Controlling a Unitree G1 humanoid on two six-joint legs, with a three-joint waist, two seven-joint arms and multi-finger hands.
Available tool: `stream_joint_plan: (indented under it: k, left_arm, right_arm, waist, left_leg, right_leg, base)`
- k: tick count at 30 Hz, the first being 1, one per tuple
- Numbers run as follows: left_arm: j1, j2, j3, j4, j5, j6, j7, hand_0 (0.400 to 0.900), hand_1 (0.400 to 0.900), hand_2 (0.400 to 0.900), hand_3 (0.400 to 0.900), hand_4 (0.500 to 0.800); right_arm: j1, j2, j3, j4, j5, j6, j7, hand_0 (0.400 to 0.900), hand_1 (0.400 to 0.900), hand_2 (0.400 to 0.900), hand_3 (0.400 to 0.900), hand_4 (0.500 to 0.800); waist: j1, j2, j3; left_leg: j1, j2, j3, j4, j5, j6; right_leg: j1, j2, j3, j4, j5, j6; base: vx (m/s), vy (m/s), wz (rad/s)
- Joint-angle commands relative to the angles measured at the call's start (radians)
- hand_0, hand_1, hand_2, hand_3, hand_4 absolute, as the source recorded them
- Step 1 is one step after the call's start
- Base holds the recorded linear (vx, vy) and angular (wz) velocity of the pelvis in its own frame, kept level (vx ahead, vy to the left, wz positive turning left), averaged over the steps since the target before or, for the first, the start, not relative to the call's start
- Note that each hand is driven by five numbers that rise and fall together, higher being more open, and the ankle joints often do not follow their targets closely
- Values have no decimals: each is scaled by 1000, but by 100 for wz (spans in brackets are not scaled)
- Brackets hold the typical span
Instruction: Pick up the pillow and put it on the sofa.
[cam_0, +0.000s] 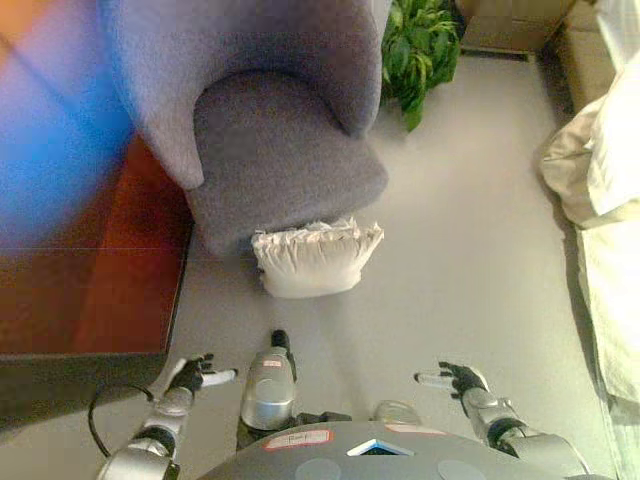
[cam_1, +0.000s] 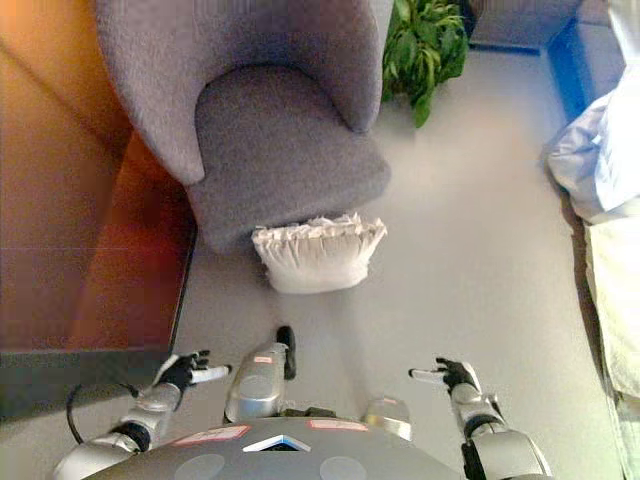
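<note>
The cream ruffled fabric pillow (cam_0: 316, 257) lies on the grey floor (cam_0: 470, 260), touching the front of the grey upholstered tub sofa (cam_0: 280, 150) at 12 o'clock. The left robot hand (cam_0: 192, 375) at 7 o'clock and the right robot hand (cam_0: 455, 381) at 5 o'clock hover released, fingers straight, well apart from it.

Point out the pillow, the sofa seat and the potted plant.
pillow (cam_0: 312, 262), left eye view, middle of its front face.
sofa seat (cam_0: 275, 150), left eye view, centre of the cushion.
potted plant (cam_1: 425, 45), right eye view, its leaves.

Cream-white fabric pillow with a ruffled edge (cam_0: 315, 257), standing on its side on the pale floor, leaning against the front base of a rounded grey upholstered sofa chair (cam_0: 280, 150). Chair seat bare, just behind the pillow.
</note>
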Motion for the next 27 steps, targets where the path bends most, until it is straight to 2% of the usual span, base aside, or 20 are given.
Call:
stream_joint_plan:
  k: [1, 3, 5, 6, 9, 12, 14, 15, 17, 20, 25, 27]
  left_arm:
    - [-29, 23, -6, -5, -34, -12, 18, 900, 900, 900, 900, 800]
    - [-78, 36, -17, -8, -65, -17, 27, 900, 900, 900, 900, 800]
    - [-118, 40, -26, -21, -79, -10, 40, 900, 900, 900, 900, 800]
    - [-128, 44, -27, -22, -81, -7, 40, 900, 900, 900, 900, 800]
    - [-129, 57, -25, -15, -89, -2, 45, 900, 900, 900, 900, 800]
    - [-90, 57, -15, 0, -88, -18, 60, 900, 900, 900, 900, 800]
    - [-52, 53, -14, 3, -101, -25, 84, 900, 900, 900, 900, 800]
    - [-41, 53, -7, -3, -108, -25, 84, 900, 900, 900, 900, 800]
    - [-29, 48, 3, -13, -106, -23, 75, 900, 900, 900, 900, 800]
    - [-59, 34, -15, 7, -116, -50, 44, 900, 900, 900, 900, 800]
    - [-65, 20, -60, -31, -104, -48, 26, 900, 900, 900, 900, 800]
    - [-47, 23, -69, -51, -111, -48, 22, 900, 900, 900, 900, 800]
  right_arm:
    - [0, -110, 10, -21, 31, 2, -60, 900, 900, 900, 900, 800]
    - [-45, -115, 28, -29, 67, -8, -76, 900, 900, 900, 900, 800]
    - [-76, -117, 36, -42, 89, -2, -91, 900, 900, 900, 900, 800]
    - [-80, -119, 35, -44, 95, -3, -96, 900, 900, 900, 900, 800]
    - [-90, -127, 23, -48, 86, -14, -96, 900, 900, 900, 900, 800]
    - [-80, -132, 22, -61, 16, -42, -106, 900, 900, 900, 900, 800]
    - [-66, -141, 31, -72, -15, -54, -116, 900, 900, 900, 900, 800]
    - [-65, -144, 39, -79, -20, -56, -125, 900, 900, 900, 900, 800]
    - [-89, -157, 63, -88, -10, -91, -156, 900, 900, 900, 900, 800]
    - [-196, -231, 88, -89, -2, -132, -136, 900, 900, 900, 900, 800]
    - [-320, -347, 125, -197, 48, -117, -145, 900, 900, 900, 900, 800]
    - [-348, -394, 126, -237, 40, -105, -118, 900, 900, 900, 900, 800]
  waist:
    - [-23, 49, 34]
    - [-51, 47, 80]
    - [-92, 22, 115]
    - [-106, 16, 121]
    - [-129, 2, 127]
    - [-142, -16, 126]
    - [-152, -18, 125]
    - [-147, -18, 127]
    - [-137, -5, 142]
    - [-124, 33, 174]
    - [-100, 72, 211]
    - [-92, 83, 219]
  left_leg:
    - [-148, -9, -74, -75, 119, -38]
    - [-134, 0, -81, -77, 107, -52]
    - [-127, -11, -107, -63, 67, -62]
    - [-122, -9, -118, -55, 47, -68]
    - [-91, 32, -147, -7, -30, -89]
    - [-64, 74, -195, 72, -96, -110]
    - [-66, 99, -253, 121, -125, -102]
    - [-62, 100, -261, 120, -120, -103]
    - [-26, 97, -269, 54, -88, -117]
    - [-16, 96, -278, -67, -17, -135]
    - [-28, 83, -314, -155, 47, -153]
    - [-28, 79, -321, -181, 62, -155]
  right_leg:
    - [-25, -5, -61, -105, -50, -24]
    - [-152, -30, -51, -167, 34, -15]
    - [-270, -59, -2, -253, 167, 16]
    - [-302, -77, 6, -287, 208, 26]
    - [-336, -121, -11, -353, 257, 41]
    - [-339, -136, 6, -359, 264, 55]
    - [-329, -120, 76, -297, 207, 62]
    - [-330, -118, 65, -275, 209, 66]
    - [-340, -112, 46, -246, 205, 76]
    - [-361, -94, 25, -260, 197, 75]
    - [-398, -91, -13, -202, 156, 65]
    - [-410, -94, -19, -182, 144, 64]
  base:
    - [-102, -156, 27]
    - [-105, -219, 49]
    - [46, -305, 79]
    - [189, -323, 76]
    - [311, -365, 52]
    - [402, -394, 45]
    - [405, -344, 53]
    - [330, -278, 37]
    - [170, -166, 25]
    - [26, -75, 33]
    - [67, -37, 28]
    - [72, 15, 25]
